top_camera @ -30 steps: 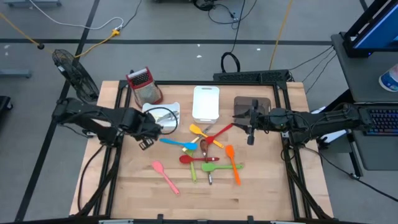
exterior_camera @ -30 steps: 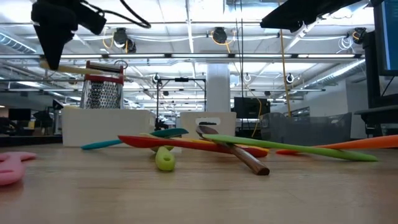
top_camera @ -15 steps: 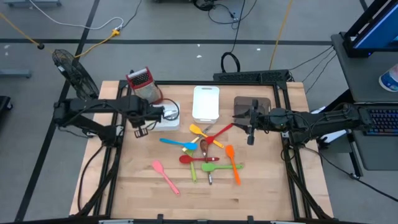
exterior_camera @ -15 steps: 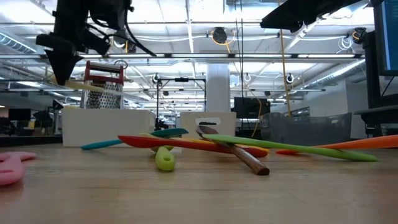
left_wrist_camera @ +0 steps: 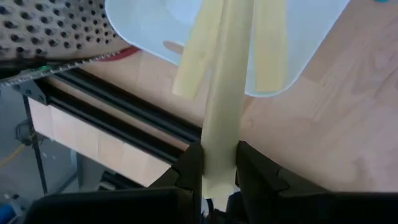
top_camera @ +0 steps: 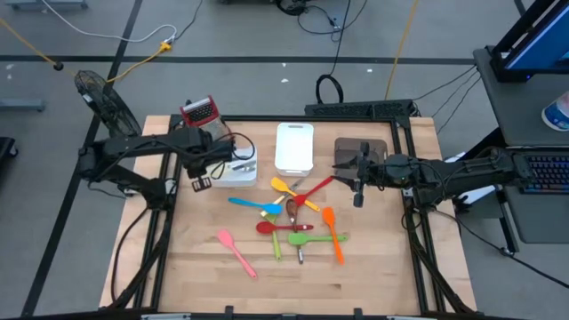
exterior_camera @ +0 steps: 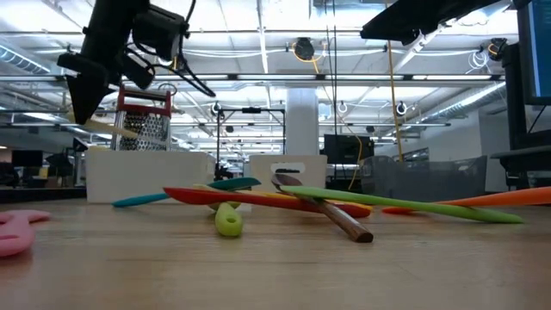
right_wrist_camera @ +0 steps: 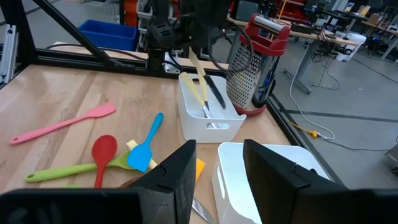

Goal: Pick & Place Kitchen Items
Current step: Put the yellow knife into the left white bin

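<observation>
Near the back-left corner of the surface (top_camera: 373, 276), the left gripper (top_camera: 213, 164) hangs over the small white tray (top_camera: 238, 171), its jaws closed on a cream stick (left_wrist_camera: 221, 118) that slants down toward the tray. In the left wrist view the stick runs out from between the dark fingers (left_wrist_camera: 188, 169) over the tray's pale floor, where another cream strip lies beside it. The right wrist view shows the same stick (right_wrist_camera: 197, 83) leaning into the tray with a dark blade at its lower end. The red-topped box grater (top_camera: 203, 116) stands just behind the tray, at the back edge.

The right gripper (top_camera: 358, 177) waits above the brown tray (top_camera: 377, 146) near the back-right corner, its jaws parted and holding nothing. A larger white tray (top_camera: 294, 147) sits between the two, at the middle of the back edge.

The other utensils lie loose about the middle of the surface: a blue spatula (top_camera: 247, 203), a yellow one (top_camera: 284, 187), a red spoon (top_camera: 271, 228), a long red spatula (top_camera: 316, 190), an orange spatula (top_camera: 332, 233), a green spoon (top_camera: 318, 238) and a brown-handled metal piece (top_camera: 290, 210), several crossing one another. A pink spatula (top_camera: 236, 252) lies apart, nearer the front-left.
</observation>
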### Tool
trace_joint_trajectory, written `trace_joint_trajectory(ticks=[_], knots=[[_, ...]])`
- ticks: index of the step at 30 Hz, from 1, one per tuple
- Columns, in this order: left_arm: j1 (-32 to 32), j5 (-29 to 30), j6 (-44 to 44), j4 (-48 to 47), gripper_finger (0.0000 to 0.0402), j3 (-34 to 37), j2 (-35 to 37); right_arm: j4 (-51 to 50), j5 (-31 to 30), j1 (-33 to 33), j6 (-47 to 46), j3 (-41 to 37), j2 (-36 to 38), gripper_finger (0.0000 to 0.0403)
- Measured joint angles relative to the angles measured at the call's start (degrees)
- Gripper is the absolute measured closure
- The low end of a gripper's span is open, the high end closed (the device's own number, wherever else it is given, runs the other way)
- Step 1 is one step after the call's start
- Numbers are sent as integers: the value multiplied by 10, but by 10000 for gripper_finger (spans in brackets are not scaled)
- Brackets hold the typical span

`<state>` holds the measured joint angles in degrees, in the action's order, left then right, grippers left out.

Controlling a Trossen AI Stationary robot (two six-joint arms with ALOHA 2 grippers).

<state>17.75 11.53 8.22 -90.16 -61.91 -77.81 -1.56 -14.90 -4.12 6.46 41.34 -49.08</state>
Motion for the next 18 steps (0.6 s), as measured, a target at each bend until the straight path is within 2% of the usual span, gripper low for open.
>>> trace_joint_trajectory(ticks=[11, 18], knots=[[18, -9, -37, 2, 330, 0, -83, 0, 0, 0, 0, 0, 0, 273], [37, -11, -54, 3, 330, 0, -86, 0, 0, 0, 1, 0, 0, 273]])
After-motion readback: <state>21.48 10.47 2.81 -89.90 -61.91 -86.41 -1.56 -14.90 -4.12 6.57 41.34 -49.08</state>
